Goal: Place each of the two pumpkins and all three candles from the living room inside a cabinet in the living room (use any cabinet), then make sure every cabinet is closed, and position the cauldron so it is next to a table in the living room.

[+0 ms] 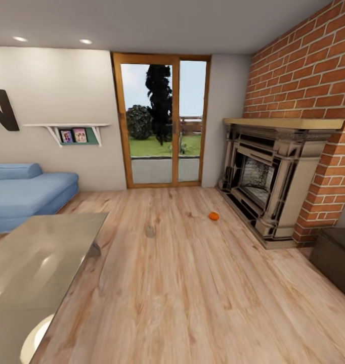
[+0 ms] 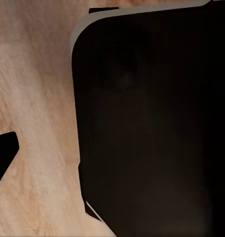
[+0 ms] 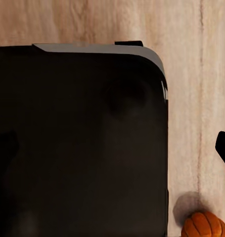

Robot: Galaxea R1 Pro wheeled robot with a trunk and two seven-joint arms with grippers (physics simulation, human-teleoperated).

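Living rm, wood floor | pumpkin well ahead of robot, nr fireplace; another pumpkin close by rt wrist | likely light, stiff, ribbed; pinch across sides | grippers' jaw state can't tell

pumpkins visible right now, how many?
2. One pumpkin lies on the wood floor in front of the fireplace in the head view. Another pumpkin shows on the floor beside the robot's dark base in the right wrist view. None seems hidden.
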